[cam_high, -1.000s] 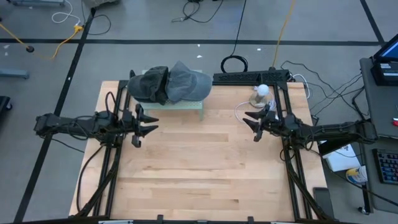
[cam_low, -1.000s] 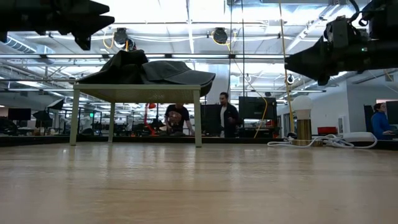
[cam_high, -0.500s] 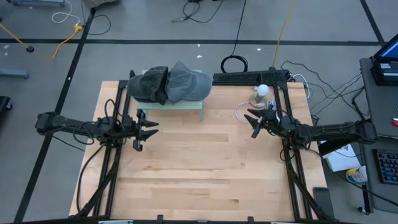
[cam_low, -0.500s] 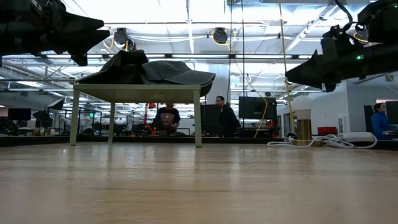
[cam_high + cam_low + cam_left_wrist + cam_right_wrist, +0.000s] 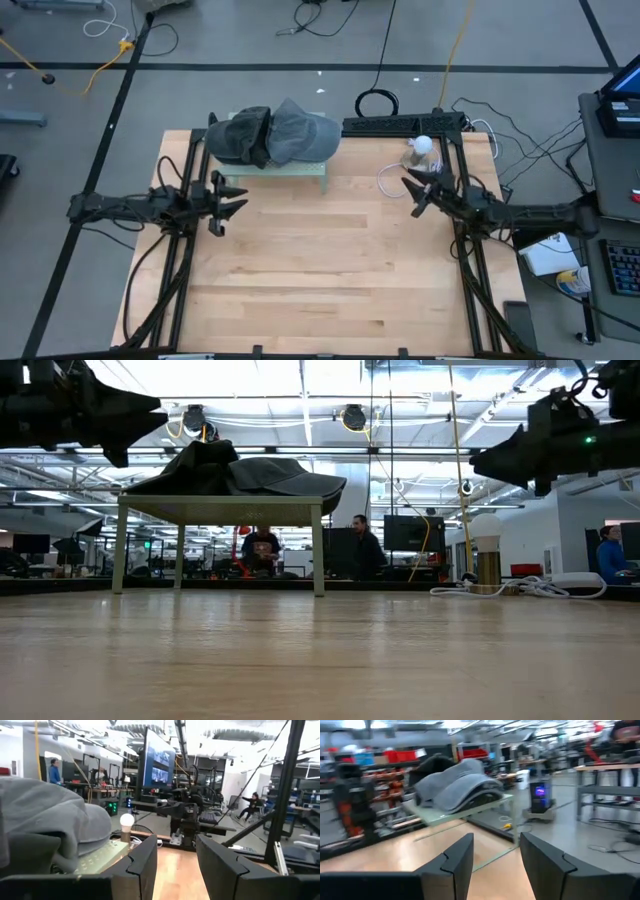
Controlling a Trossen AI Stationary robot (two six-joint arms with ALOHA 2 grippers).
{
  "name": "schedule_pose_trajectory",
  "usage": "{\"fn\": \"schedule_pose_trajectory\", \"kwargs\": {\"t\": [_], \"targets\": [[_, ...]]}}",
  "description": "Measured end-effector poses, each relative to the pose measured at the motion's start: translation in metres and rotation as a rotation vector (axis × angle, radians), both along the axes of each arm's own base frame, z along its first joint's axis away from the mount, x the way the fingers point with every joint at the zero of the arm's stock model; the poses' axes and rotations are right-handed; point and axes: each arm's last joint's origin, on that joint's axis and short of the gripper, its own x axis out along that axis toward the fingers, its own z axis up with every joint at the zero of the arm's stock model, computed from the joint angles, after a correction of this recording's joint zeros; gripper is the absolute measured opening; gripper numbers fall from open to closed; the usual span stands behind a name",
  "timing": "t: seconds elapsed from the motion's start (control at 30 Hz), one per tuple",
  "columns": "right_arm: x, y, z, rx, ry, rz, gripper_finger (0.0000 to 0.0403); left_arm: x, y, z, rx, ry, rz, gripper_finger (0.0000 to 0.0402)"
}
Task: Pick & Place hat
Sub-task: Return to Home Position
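Observation:
Two hats lie side by side on a small pale green stand [image 5: 318,170] at the table's far side: a dark one [image 5: 240,138] and a grey one [image 5: 303,133]. In the low view they sit heaped on the stand's top [image 5: 235,472]. My left gripper [image 5: 232,200] hovers open near the table's left edge, just in front of the stand, and the grey hat [image 5: 45,815] shows beside it in the left wrist view. My right gripper [image 5: 408,187] hovers open at the right side, pointing slantwise toward the hats [image 5: 455,787]. Neither holds anything.
A small lamp with a white bulb [image 5: 422,148] and a white cable [image 5: 385,178] sit at the far right, close to my right gripper. Black frame rails [image 5: 400,124] run along the far right edge. Bare wood [image 5: 320,270] fills the middle and near side. People [image 5: 365,550] stand in the room behind.
My left gripper has sunk a little and drawn back toward the table's left edge. My right gripper has turned from pointing at the left edge to slanting toward the far edge and the hats. Both stayed open, and the hats have not moved.

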Motion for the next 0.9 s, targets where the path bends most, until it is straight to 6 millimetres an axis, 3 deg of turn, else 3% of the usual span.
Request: {"fn": "schedule_pose_trajectory", "kwargs": {"t": [0.3,0.57,0.73,0.9], "targets": [[-0.009,0.003,-0.009,0.037,0.076,0.092,0.0153,-0.011,-0.001,-0.001,-0.01,0.047,-0.05,0.0141],[-0.018,0.002,-0.018,0.052,0.224,-0.01,0.0153,-0.025,0.0,0.028,0.011,0.146,-0.04,0.0141],[-0.022,-0.001,-0.022,0.059,0.251,-0.125,0.0153,-0.022,0.0,0.025,0.001,0.126,-0.043,0.0141],[-0.02,0.0,-0.02,0.039,0.256,-0.085,0.0153,-0.018,-0.001,0.017,0.008,0.089,-0.072,0.0141]]}}
